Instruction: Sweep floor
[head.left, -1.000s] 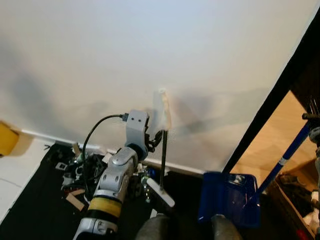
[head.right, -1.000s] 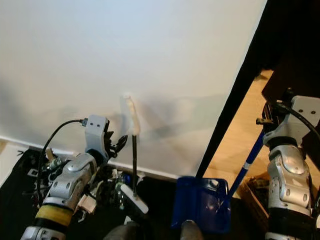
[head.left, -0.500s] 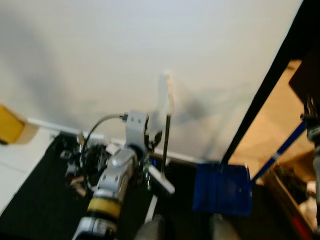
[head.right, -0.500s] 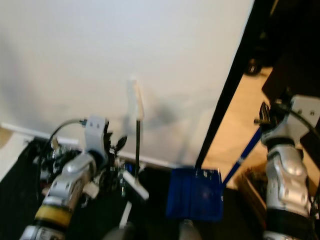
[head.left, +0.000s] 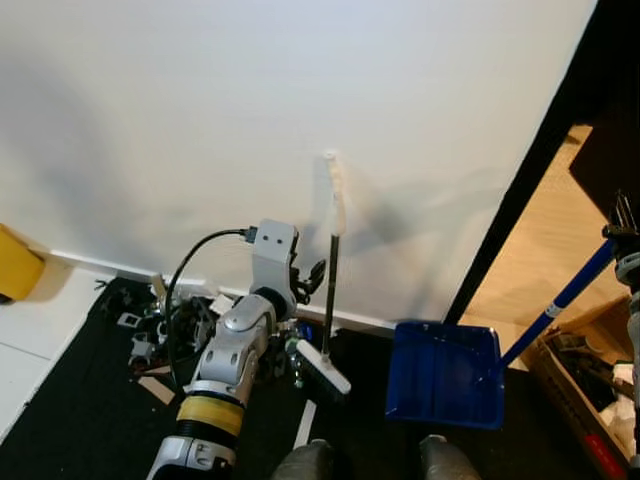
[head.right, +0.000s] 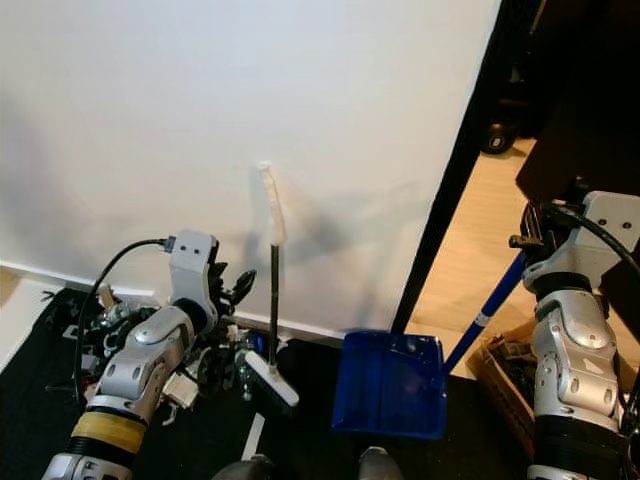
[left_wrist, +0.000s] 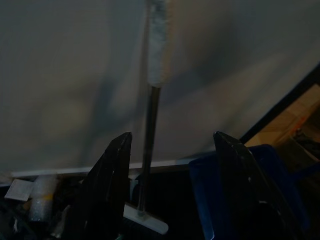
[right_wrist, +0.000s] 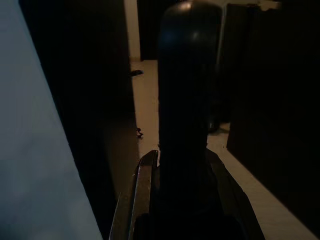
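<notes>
A broom (head.left: 330, 285) stands upright against the white wall, with a thin dark pole, a white foam grip on top and its white head (head.left: 322, 366) on the black mat. My left gripper (head.left: 312, 273) is open just left of the pole; in the left wrist view the pole (left_wrist: 150, 130) shows between the spread fingers (left_wrist: 112, 185), a little beyond them. A blue dustpan (head.right: 390, 385) rests on the floor to the right. Its long blue handle (head.right: 490, 310) slants up to my right gripper (head.right: 530, 240), which is shut on the handle's dark top (right_wrist: 187, 100).
A heap of small debris and scraps (head.left: 150, 335) lies on the black mat (head.left: 70, 420) by the baseboard, left of my arm. A yellow object (head.left: 15, 265) sits far left. An open doorway with a wooden floor (head.left: 550, 250) and a cluttered box (head.left: 590, 375) are on the right.
The whole view has shifted and sharpened as the camera moved. Broom and dustpan have shifted a little relative to both arms.
</notes>
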